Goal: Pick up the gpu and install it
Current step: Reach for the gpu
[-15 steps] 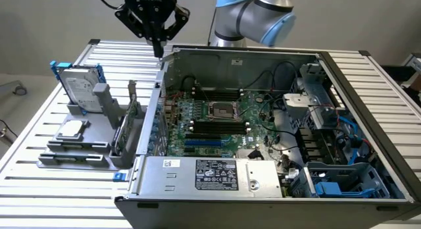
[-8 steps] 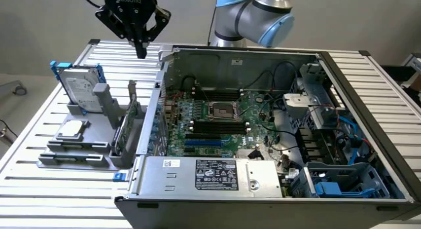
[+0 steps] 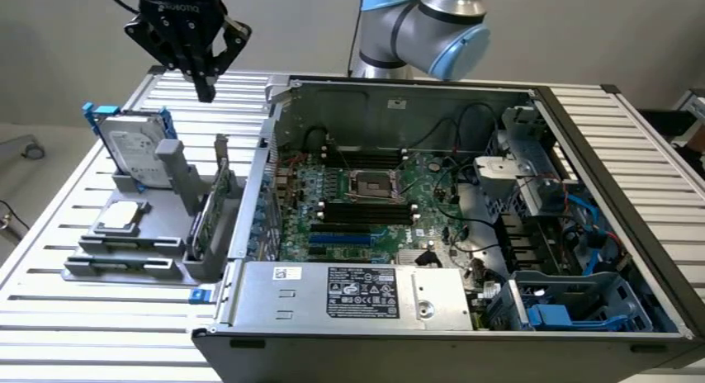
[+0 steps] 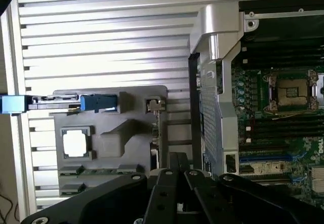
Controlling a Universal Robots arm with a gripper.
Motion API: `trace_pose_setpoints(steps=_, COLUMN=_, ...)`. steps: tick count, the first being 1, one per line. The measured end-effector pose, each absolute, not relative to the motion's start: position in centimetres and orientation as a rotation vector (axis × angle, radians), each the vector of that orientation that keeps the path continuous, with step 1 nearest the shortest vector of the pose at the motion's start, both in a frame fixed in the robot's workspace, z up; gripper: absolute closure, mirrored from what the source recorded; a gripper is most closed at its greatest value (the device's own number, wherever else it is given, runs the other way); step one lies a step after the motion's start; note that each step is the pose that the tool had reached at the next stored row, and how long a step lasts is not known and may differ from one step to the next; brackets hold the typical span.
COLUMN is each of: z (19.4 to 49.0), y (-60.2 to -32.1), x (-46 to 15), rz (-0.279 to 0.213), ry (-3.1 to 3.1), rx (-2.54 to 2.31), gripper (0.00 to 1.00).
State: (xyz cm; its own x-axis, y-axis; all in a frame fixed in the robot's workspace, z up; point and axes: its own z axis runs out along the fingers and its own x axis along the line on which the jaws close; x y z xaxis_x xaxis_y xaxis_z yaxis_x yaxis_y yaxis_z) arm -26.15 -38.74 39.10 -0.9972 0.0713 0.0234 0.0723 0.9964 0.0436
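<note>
Fingers [image 3: 206, 91] together and empty, high in open air above the upright gpu [image 3: 224, 191] beside the case edge [image 3: 267, 148].

Gripper [image 3: 205, 92] body seems to read ROBOTIQ; power supply label [image 3: 364, 290] illegible.

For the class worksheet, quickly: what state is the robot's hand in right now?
Hand: closed, holding nothing, not touching the gpu.
</note>
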Motion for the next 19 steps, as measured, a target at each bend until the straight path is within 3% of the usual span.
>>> trace_pose_setpoints(steps=11, z=38.2, y=-41.1, x=-27.9, rz=-0.068, ry=-3.109, rx=-0.110, gripper=0.89)
trace_pose_setpoints(steps=19, z=38.2, y=-41.1, x=-28.1, rz=-0.069, ry=-3.110, rx=-0.110, gripper=0.89)
